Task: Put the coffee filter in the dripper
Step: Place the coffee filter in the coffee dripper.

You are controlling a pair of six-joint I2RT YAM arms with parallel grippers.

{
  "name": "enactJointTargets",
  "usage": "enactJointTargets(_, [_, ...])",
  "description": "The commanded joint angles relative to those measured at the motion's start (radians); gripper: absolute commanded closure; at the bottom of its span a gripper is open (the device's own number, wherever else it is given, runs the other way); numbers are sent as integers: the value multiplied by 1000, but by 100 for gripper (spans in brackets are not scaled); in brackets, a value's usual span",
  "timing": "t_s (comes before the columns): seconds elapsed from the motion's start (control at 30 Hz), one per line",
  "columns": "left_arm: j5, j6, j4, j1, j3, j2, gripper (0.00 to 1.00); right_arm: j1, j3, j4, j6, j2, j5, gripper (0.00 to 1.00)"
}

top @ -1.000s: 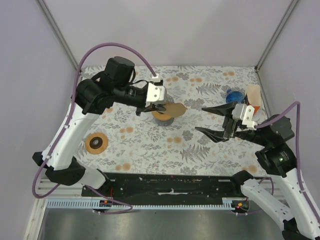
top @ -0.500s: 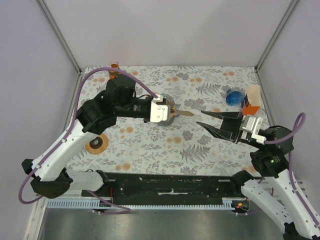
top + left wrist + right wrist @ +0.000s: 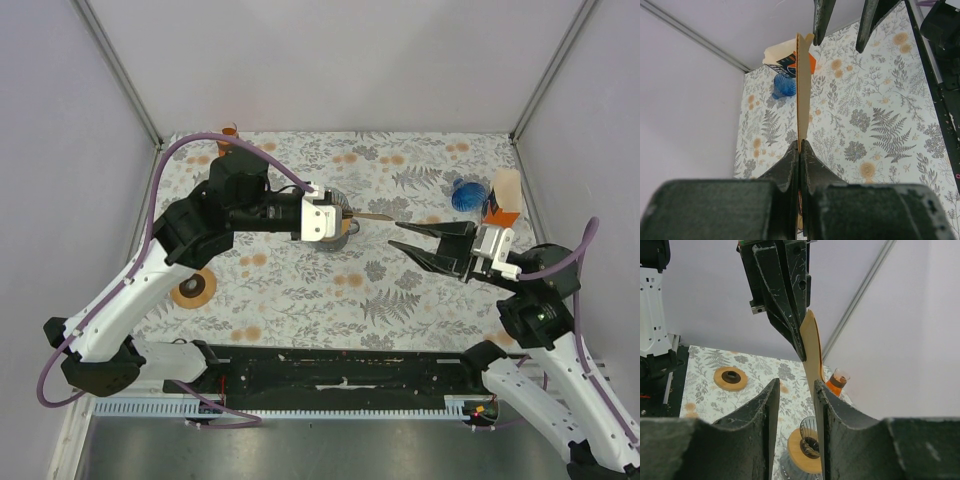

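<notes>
— How many of each?
— One coffee filter [image 3: 372, 217], one dripper [image 3: 805, 452], one wooden ring [image 3: 192, 287], two grippers.
— And the filter?
— Tan, folded flat, seen edge-on, in the air just right of the dripper. The left gripper [image 3: 345, 218] pinches its left end. The right gripper [image 3: 397, 236] has its fingers apart at the free tip; I cannot tell if they touch.

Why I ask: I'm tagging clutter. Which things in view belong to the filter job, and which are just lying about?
Job: coffee filter, pinched in the left gripper; dripper; right gripper, open, close to the filter's free edge.
Lying about: wooden disc, blue glass piece, orange-and-cream packet, small orange cup.
</notes>
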Motion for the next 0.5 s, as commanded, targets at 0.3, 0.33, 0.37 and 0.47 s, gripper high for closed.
enactJointTargets(0.3, [-4,-10,37,-15,-1,-17,98,7,69,6,-17,4,-2,61])
enactJointTargets(0.33, [-4,-7,34,-18,-1,-17,98,7,70,5,-17,9,-1,61])
enactJointTargets(0.37, [-2,-5,31,-18,-1,-15,98,7,72,2,-17,10,2,61])
enactJointTargets(0.47, [-7,-7,31,-23,2,-14,98,8,84,-9,-21,18,-8,62])
